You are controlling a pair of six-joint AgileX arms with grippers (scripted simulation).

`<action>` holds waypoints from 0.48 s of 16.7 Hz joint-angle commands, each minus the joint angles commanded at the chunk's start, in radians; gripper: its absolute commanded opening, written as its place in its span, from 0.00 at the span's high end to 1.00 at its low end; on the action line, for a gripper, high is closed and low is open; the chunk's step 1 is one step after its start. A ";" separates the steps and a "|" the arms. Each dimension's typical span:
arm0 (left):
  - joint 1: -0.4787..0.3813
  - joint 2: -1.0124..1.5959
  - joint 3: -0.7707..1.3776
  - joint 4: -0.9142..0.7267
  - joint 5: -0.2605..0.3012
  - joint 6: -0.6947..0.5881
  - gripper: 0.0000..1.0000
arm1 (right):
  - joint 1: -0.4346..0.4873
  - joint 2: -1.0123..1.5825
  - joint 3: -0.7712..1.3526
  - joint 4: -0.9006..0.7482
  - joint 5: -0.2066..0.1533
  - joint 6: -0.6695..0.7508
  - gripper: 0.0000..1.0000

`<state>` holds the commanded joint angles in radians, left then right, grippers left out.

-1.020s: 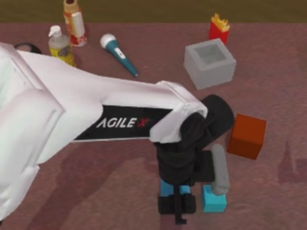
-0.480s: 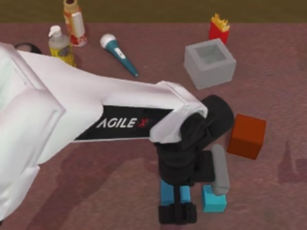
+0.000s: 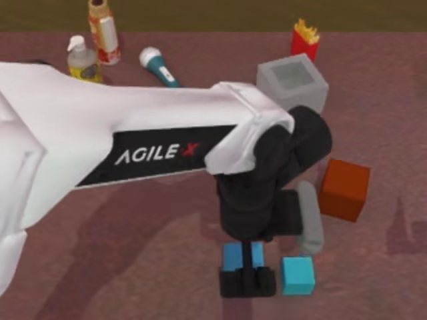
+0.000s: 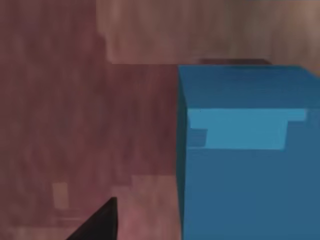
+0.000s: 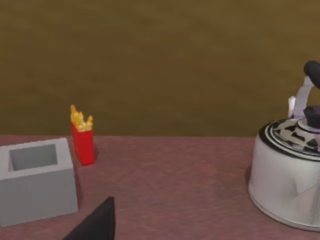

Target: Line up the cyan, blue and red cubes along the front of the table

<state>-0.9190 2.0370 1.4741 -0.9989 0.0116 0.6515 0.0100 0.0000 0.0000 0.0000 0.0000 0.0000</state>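
The blue cube rests on the table near the front edge, and it fills much of the left wrist view. My left gripper hovers over its front part, open; one dark finger stands apart from the cube's side. The small cyan cube sits just right of the blue one with a narrow gap. The larger red cube lies farther back and to the right. My right arm is outside the top view; its finger shows over bare table.
A grey hollow box and a red fries carton stand at the back right. Two bottles and a microphone are at the back left. The left arm's white body spans the left half.
The left arm's wrist has risen and drawn back a little. More of the blue cube's top and the whole cyan cube now show. The cubes have not moved.
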 joint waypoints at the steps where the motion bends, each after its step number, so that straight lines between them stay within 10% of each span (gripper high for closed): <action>1: 0.003 -0.014 0.021 -0.038 0.000 -0.001 0.00 | 0.000 0.000 0.000 0.000 0.000 0.000 0.00; 8: 0.005 -0.039 0.054 -0.089 0.000 -0.001 0.00 | 0.000 0.000 0.000 0.000 0.000 0.000 0.00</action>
<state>-0.9143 1.9983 1.5286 -1.0882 0.0119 0.6501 0.0101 0.0002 0.0002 -0.0001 0.0000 0.0001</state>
